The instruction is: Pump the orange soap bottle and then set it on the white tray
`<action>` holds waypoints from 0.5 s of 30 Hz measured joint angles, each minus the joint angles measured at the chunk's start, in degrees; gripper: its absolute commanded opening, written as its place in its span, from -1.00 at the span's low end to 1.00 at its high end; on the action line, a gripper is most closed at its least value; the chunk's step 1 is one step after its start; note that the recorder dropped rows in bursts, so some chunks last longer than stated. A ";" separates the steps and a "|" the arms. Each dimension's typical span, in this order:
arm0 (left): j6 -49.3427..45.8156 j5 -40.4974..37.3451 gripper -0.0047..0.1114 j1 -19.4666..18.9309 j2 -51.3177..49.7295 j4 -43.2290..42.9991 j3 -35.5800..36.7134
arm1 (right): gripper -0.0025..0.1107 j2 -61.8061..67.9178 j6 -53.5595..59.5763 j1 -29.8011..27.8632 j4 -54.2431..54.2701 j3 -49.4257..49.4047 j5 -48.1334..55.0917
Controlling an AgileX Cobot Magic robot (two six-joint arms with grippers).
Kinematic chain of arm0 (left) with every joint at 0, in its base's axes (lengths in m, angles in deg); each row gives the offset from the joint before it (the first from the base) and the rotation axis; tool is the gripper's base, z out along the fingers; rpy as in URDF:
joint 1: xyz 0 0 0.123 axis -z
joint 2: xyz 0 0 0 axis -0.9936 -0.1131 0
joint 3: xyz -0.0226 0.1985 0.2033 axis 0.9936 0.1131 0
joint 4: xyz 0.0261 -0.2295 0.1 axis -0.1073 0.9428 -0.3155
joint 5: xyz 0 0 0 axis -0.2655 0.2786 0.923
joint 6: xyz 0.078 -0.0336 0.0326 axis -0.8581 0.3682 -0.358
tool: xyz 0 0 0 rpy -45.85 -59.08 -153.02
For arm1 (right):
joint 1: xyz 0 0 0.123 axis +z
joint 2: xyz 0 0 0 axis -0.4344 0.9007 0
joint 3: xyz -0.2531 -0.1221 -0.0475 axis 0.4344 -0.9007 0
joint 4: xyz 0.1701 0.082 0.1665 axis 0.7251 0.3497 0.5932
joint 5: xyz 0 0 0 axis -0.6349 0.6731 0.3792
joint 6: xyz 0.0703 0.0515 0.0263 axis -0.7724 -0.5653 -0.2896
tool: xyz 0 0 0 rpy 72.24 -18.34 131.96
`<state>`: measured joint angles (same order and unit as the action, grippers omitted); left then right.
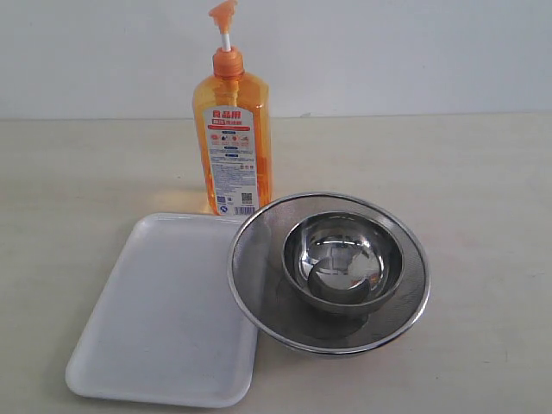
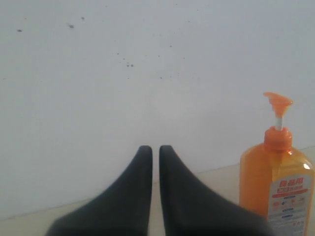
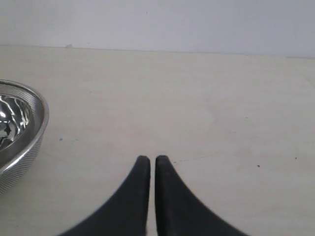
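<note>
two grippers, both with fingers drawn together, only a thin slit between the tips, nothing held. my left gripper (image 2: 155, 147) faces the white wall (image 2: 147, 64), with the orange soap bottle (image 2: 278, 187) off to one side. my right gripper (image 3: 149, 158) hangs over bare table (image 3: 206, 113). bottle upright on the table, just behind the far edge of the white tray (image 1: 164, 319), not on it; pump head up on its white stem. steel mesh strainer (image 1: 259, 250) overlaps the tray's right edge, steel bowl (image 1: 345, 259) inside it
</note>
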<state>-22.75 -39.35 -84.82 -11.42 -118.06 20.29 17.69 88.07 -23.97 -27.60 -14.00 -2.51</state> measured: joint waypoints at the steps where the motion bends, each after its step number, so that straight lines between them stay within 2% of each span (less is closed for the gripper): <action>1: 1.04 0.54 -0.84 0.00 -1.14 -1.00 -0.74 | -0.93 0.00 0.70 0.00 -0.50 0.00 -0.43; 9: 3.68 2.45 -0.84 0.00 -11.65 -4.02 -4.10 | -0.93 0.00 5.17 0.00 -2.41 0.00 -7.25; 15: 3.82 7.76 -0.84 0.00 -18.71 -12.05 -4.21 | -0.93 0.00 5.40 0.00 -2.54 0.00 -12.13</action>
<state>-18.92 -31.59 -84.82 -30.14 -130.12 16.08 17.69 93.46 -23.97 -30.14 -14.00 -14.64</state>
